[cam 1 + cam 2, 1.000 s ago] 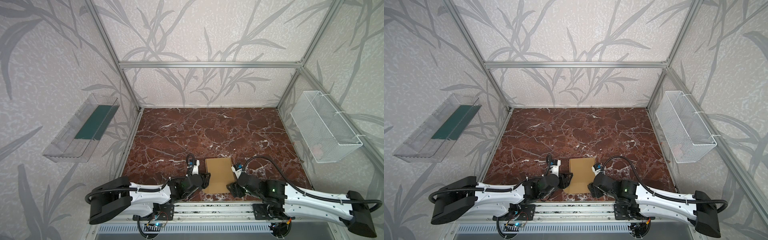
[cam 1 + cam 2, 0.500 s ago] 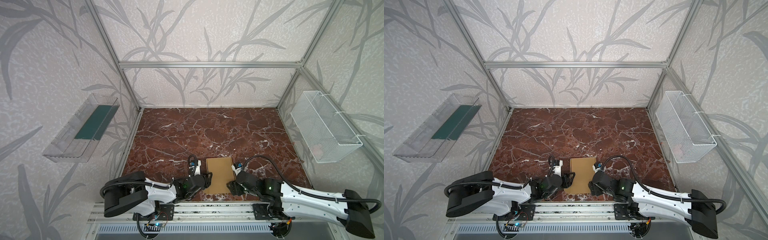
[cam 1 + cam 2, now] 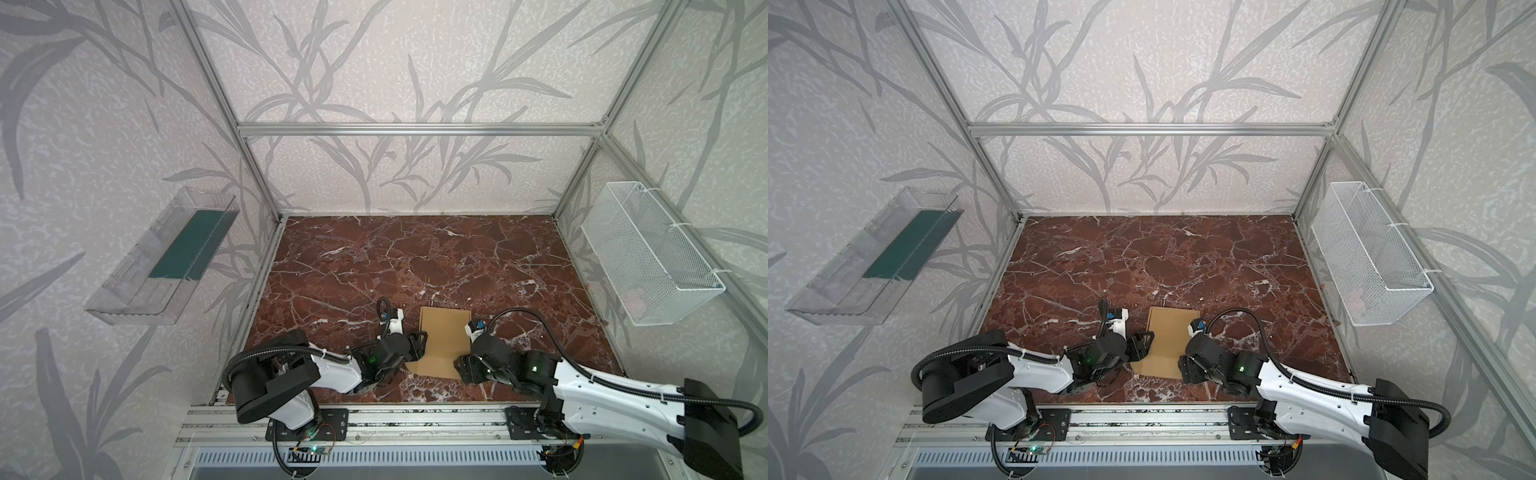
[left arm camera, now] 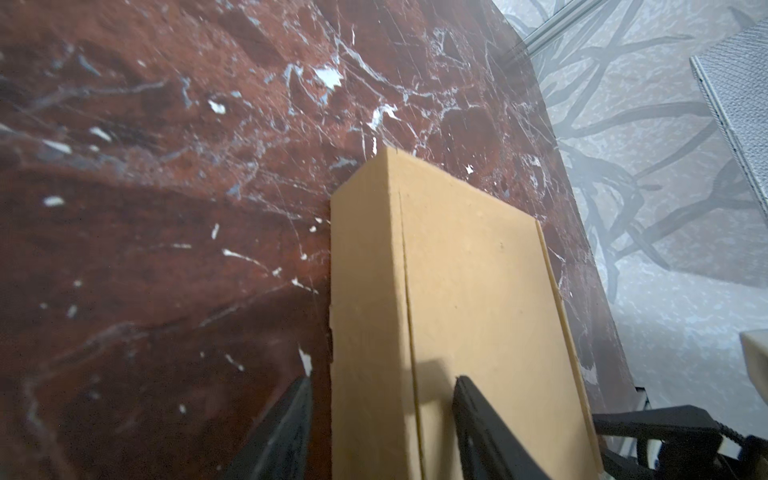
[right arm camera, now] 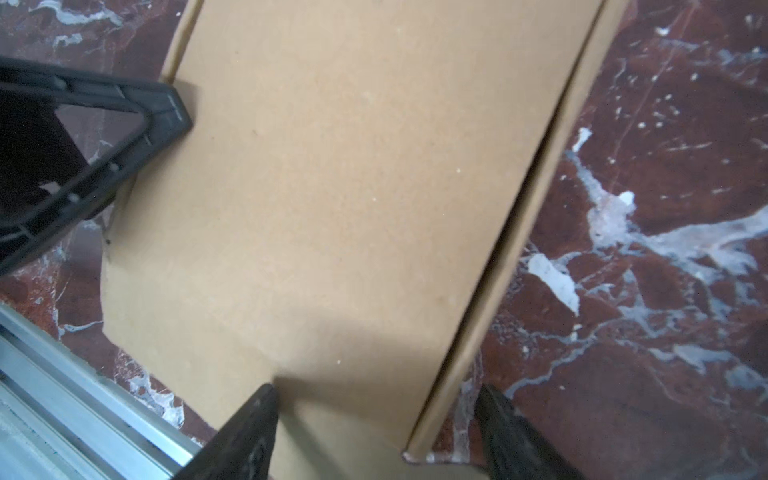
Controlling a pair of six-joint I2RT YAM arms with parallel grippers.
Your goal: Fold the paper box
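Inspector: Where the marble table [image 3: 415,257] meets the front rail [image 3: 415,415], your paper box [image 3: 442,336] lies flat with its lid panel down. Its near flap is splayed toward that rail.

Operator: And the grippers?

Inspector: Your left gripper [image 4: 382,382] straddles the box's left wall. Its fingers [image 4: 291,415] are moderately spread, one outside over marble and one above the lid, clamping nothing. Your right gripper [image 5: 378,395] straddles the right edge likewise, fingers wide.

Operator: Room to move?

Inspector: Broad marble runs beyond the far edge and to both sides.
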